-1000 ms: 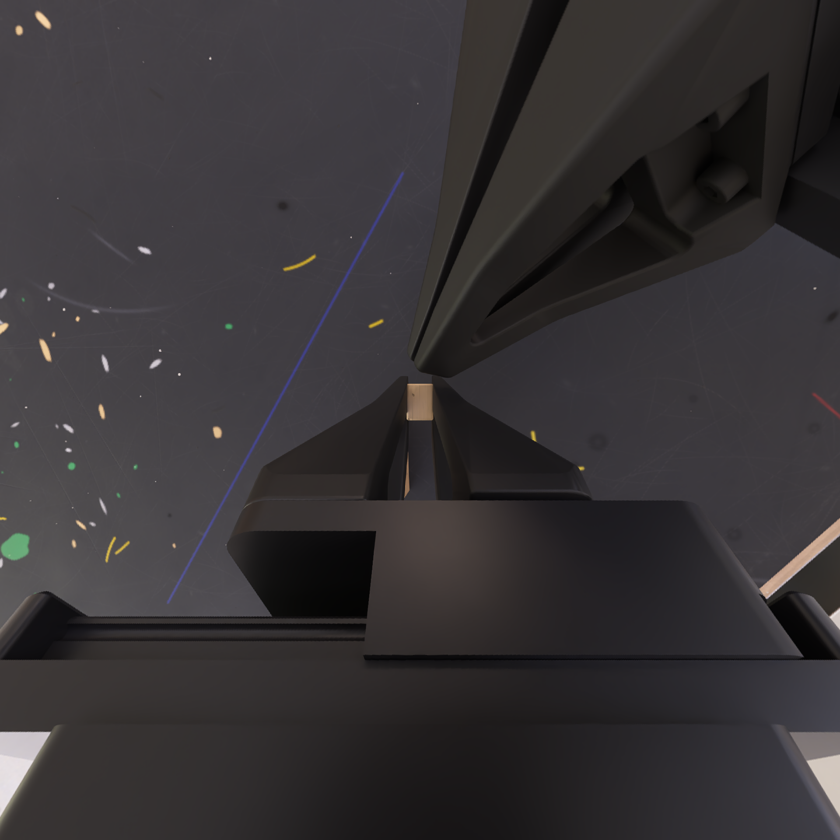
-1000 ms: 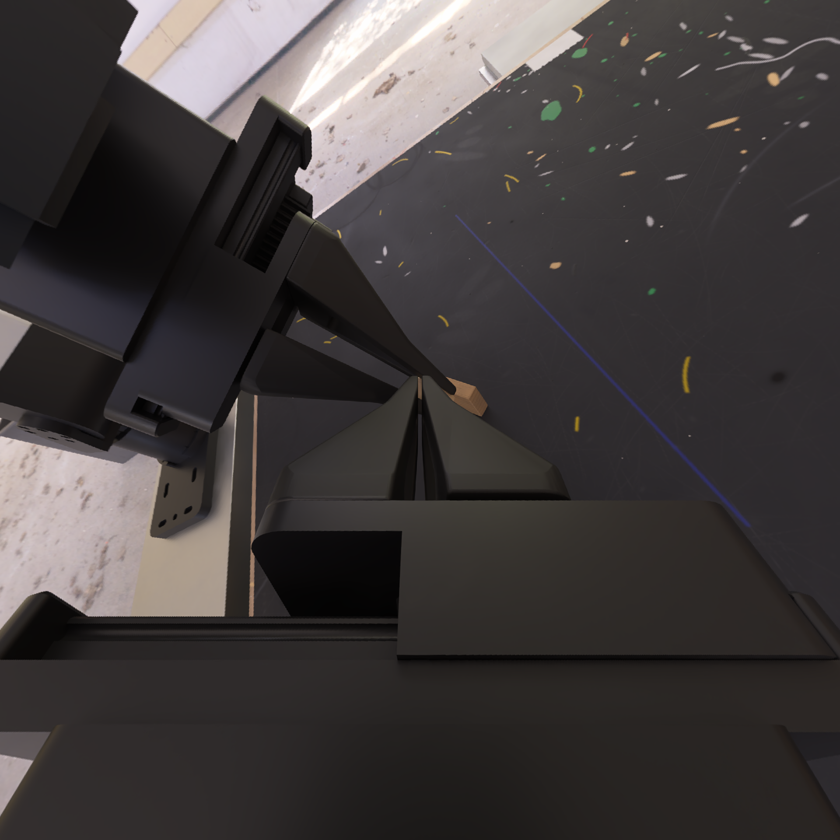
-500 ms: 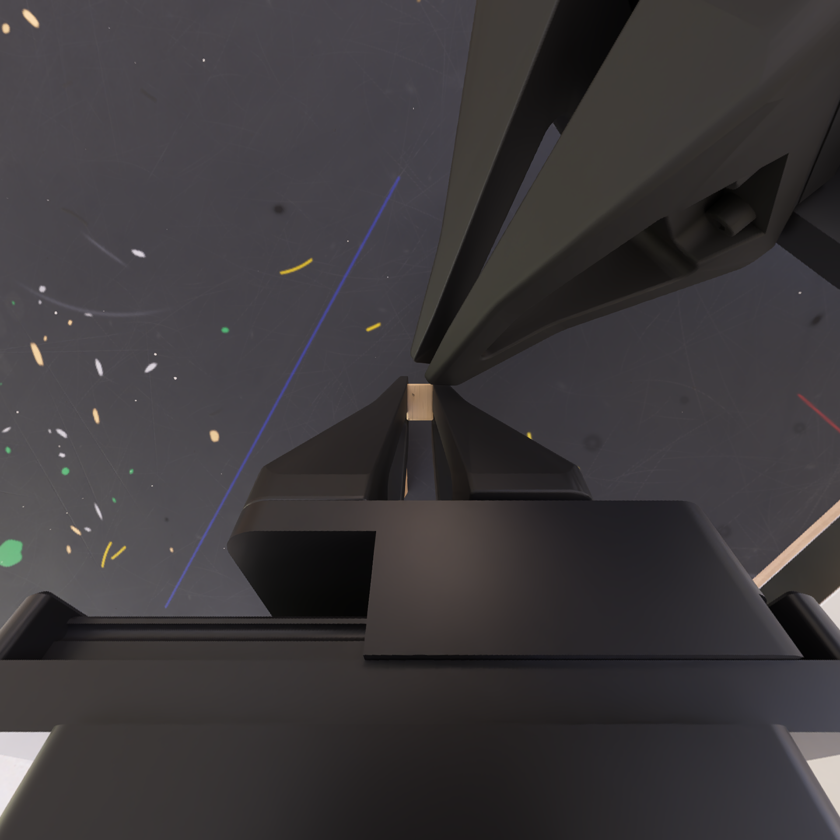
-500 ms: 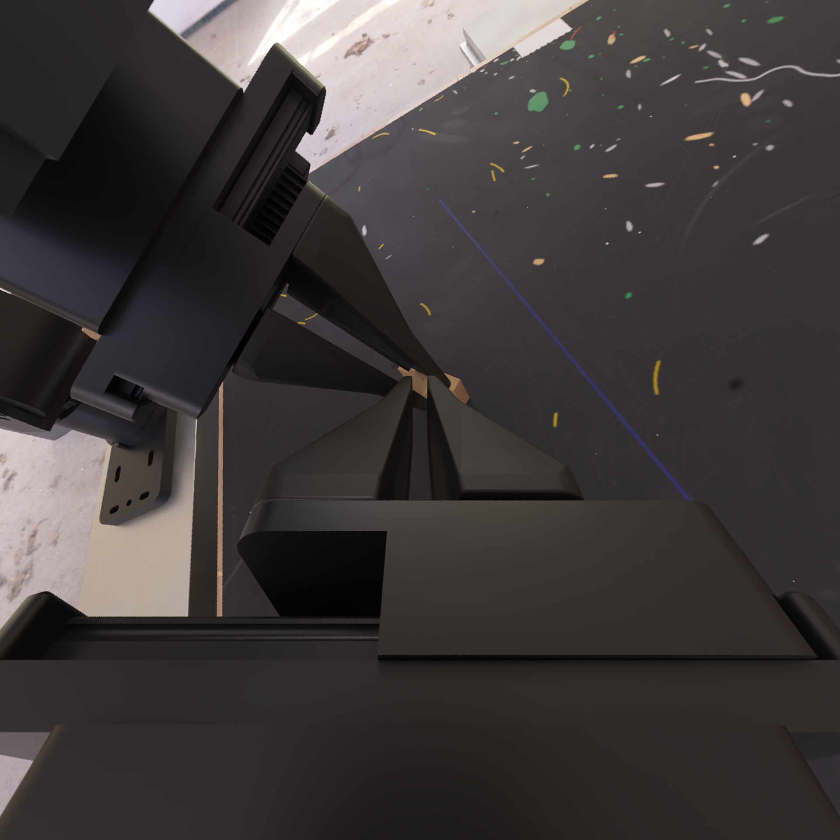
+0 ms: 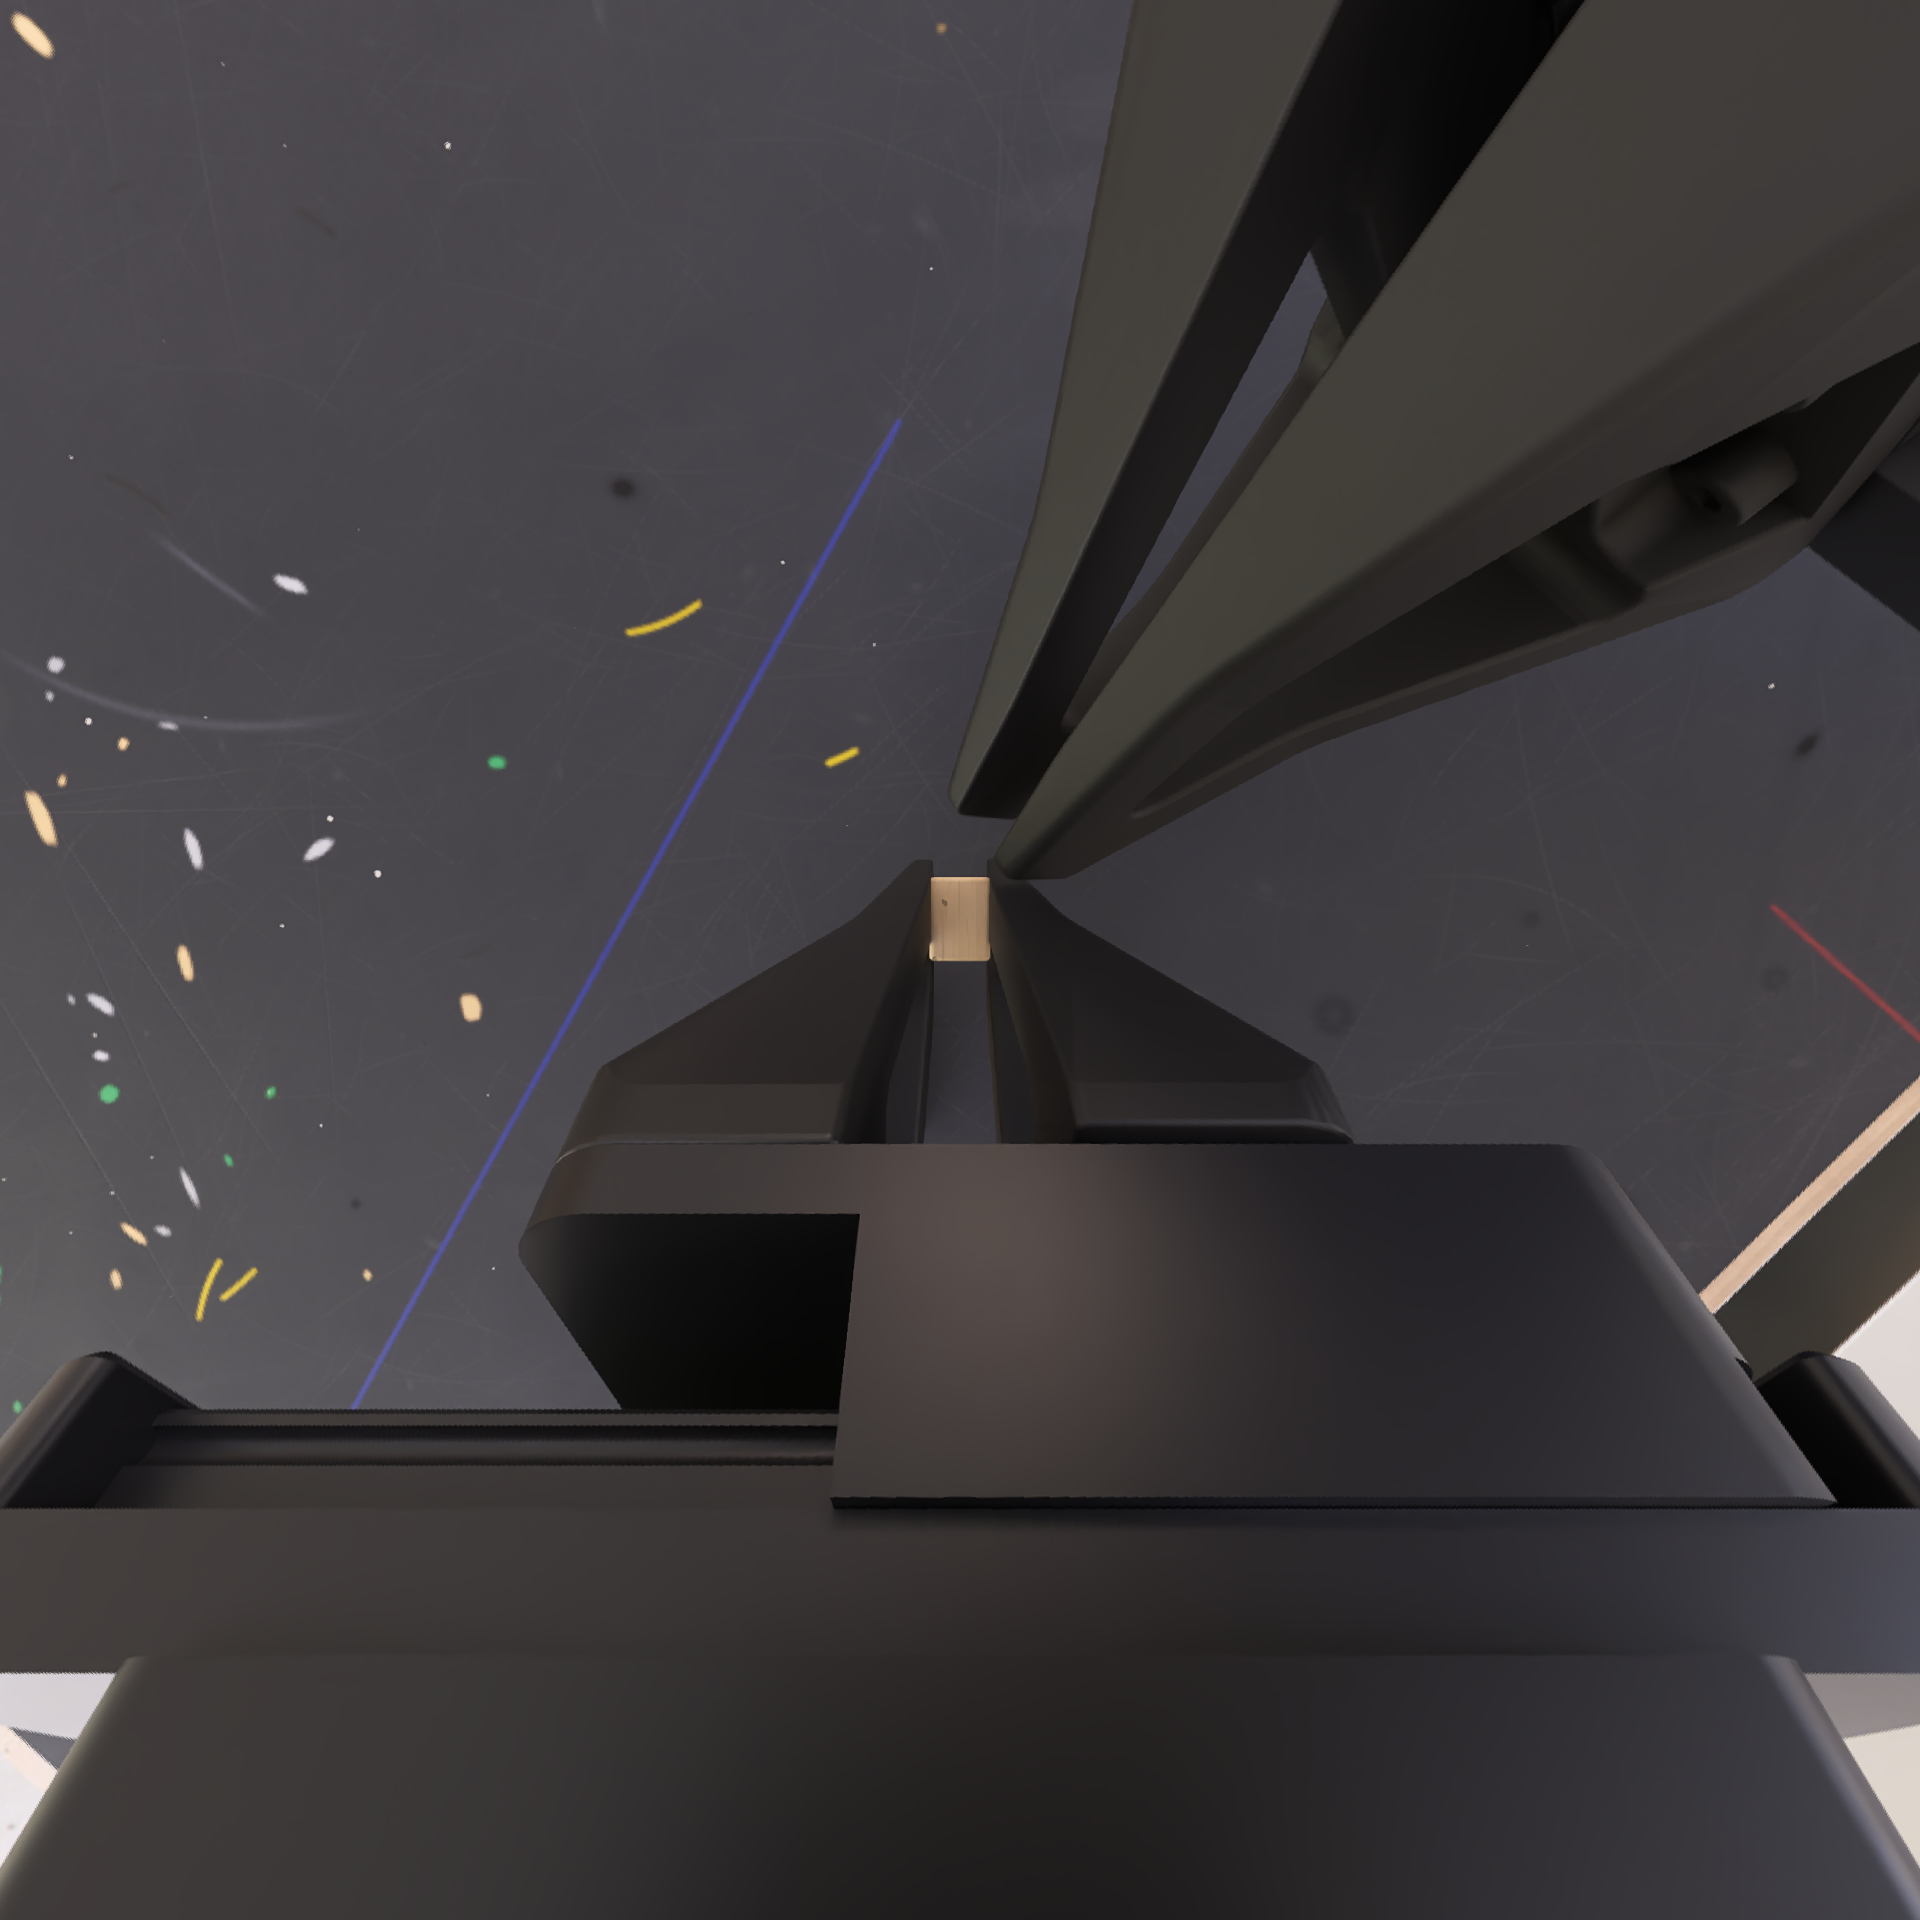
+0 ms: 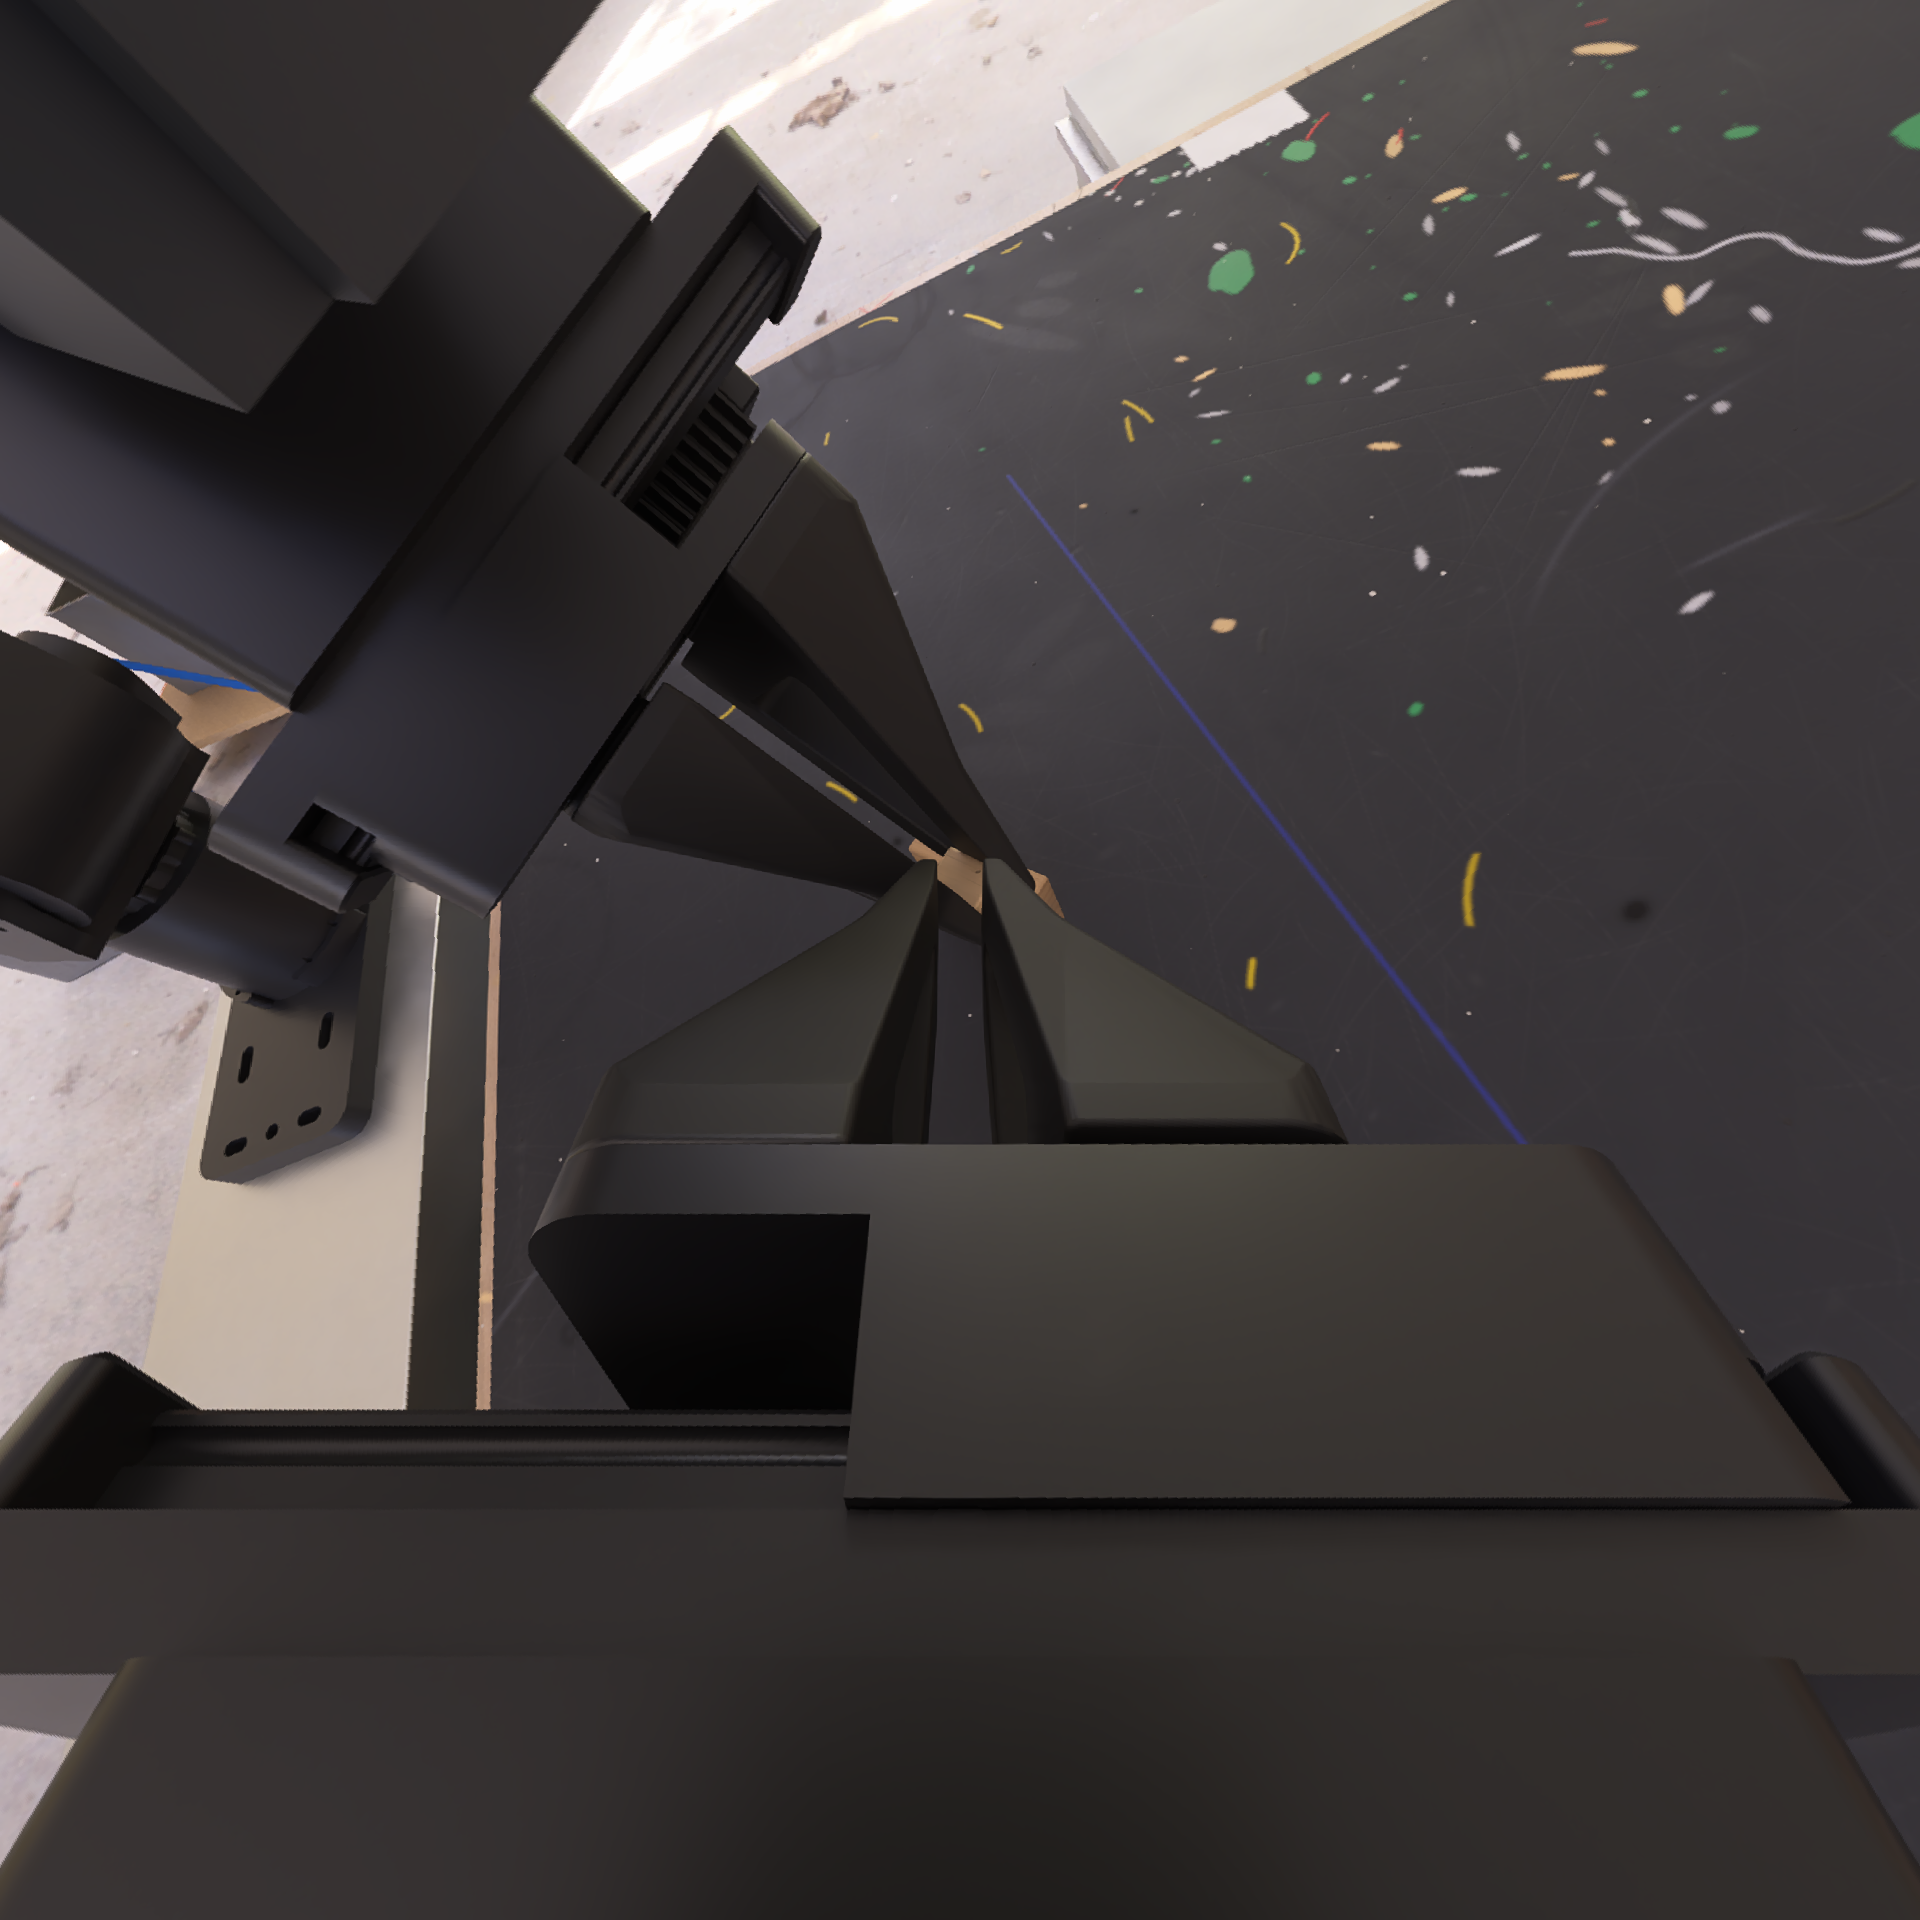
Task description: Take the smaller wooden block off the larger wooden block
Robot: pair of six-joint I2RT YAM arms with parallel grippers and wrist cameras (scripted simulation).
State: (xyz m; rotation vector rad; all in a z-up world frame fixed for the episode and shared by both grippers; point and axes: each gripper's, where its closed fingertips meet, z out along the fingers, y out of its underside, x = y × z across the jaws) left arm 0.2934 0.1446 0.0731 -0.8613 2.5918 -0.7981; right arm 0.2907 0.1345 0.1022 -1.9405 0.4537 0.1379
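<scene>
From the left wrist view, the left gripper (image 5: 959,883) has its jaws closed on a pale wooden block (image 5: 959,918), pinched between the fingertips above the dark speckled table (image 5: 416,416). Whether it is the smaller or the larger block, I cannot tell. Just beyond, the right gripper (image 5: 987,831) comes in from the upper right, its tips almost touching the block, jaws a little apart. In the right wrist view, wood (image 6: 961,878) shows in the narrow gap between its fingers; a firm grip is unclear.
</scene>
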